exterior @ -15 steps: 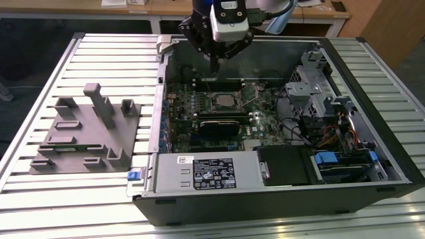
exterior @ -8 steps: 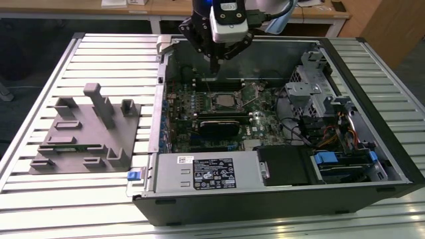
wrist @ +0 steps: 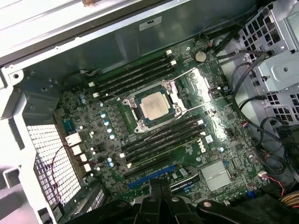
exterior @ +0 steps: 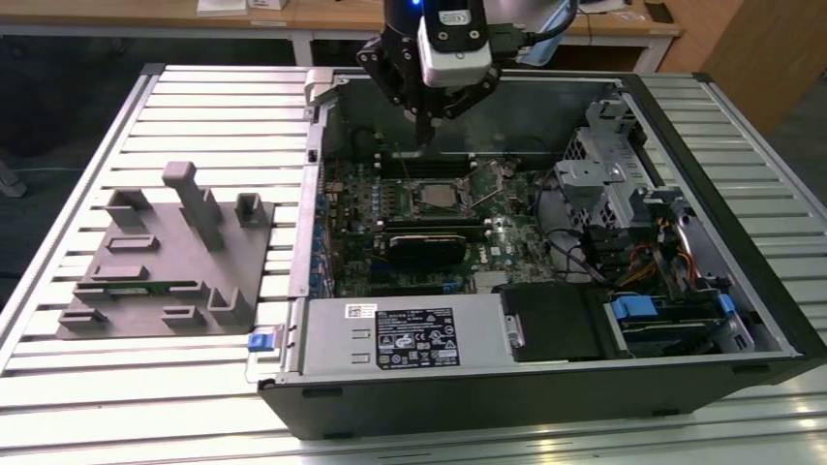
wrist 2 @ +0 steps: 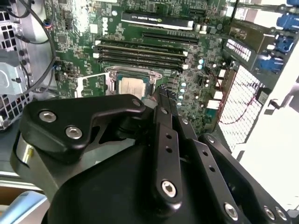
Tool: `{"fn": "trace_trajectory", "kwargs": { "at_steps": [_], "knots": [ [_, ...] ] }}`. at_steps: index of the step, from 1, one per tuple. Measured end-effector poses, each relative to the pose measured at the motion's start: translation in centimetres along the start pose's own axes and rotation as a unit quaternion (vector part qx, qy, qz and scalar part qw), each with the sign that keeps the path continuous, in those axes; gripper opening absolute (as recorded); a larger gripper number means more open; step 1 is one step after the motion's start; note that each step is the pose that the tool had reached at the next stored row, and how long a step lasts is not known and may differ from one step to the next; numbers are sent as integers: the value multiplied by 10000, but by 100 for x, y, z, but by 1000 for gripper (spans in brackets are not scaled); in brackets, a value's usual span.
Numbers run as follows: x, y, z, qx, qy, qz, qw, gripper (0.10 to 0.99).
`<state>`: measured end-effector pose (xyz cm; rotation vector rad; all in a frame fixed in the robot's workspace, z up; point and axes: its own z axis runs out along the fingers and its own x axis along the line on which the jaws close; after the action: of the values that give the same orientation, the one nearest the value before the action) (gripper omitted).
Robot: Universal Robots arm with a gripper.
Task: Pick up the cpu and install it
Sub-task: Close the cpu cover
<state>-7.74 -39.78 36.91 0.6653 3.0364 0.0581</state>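
The cpu (wrist: 155, 105) lies flat in the motherboard socket inside the open computer case (exterior: 723, 320), its pale silver top facing up. It also shows in the second wrist view as the cpu (wrist 2: 133, 85), just beyond my fingers, and in the exterior view as the cpu (exterior: 440, 197) mid-board. My gripper (exterior: 424, 124) hangs above the back part of the board, a little behind the socket and clear of it. The black fingers (wrist 2: 163, 121) sit close together with nothing between them. In the first wrist view the gripper (wrist: 159, 184) pokes in at the edge.
A grey fixture (exterior: 155, 262) stands on the slatted table at the exterior view's left, with a thin green strip (exterior: 130, 286) on it. Inside the case are a silver box with a white label (exterior: 413, 334), a metal drive cage (exterior: 621, 184), cables (exterior: 646, 262) and memory slots (wrist: 135, 77).
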Motion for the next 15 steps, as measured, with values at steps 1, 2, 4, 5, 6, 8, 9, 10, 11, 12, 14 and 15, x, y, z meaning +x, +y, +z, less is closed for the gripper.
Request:
{"fn": "trace_trajectory", "kwargs": {
  "at_steps": [1,2,4,5,6,8,9,10,11,12,14,15],
  "knots": [
    [0,0,5,1,-3,71,10000,106],
    [0,0,9,3,-7,150,9999,106],
    [1,1,19,8,-15,334,9994,106],
    [2,1,23,9,-18,407,9992,106],
    [2,2,27,11,-21,479,9988,106],
    [3,3,36,15,-28,631,9980,106],
    [3,3,40,17,-31,706,9975,106],
    [4,3,45,19,-34,779,9969,106],
    [4,4,49,20,-37,853,9963,106],
    [4,4,54,22,-41,927,9957,106],
    [5,5,64,27,-49,1111,9938,106],
    [6,5,68,28,-52,1183,9930,106]
  ]
}}
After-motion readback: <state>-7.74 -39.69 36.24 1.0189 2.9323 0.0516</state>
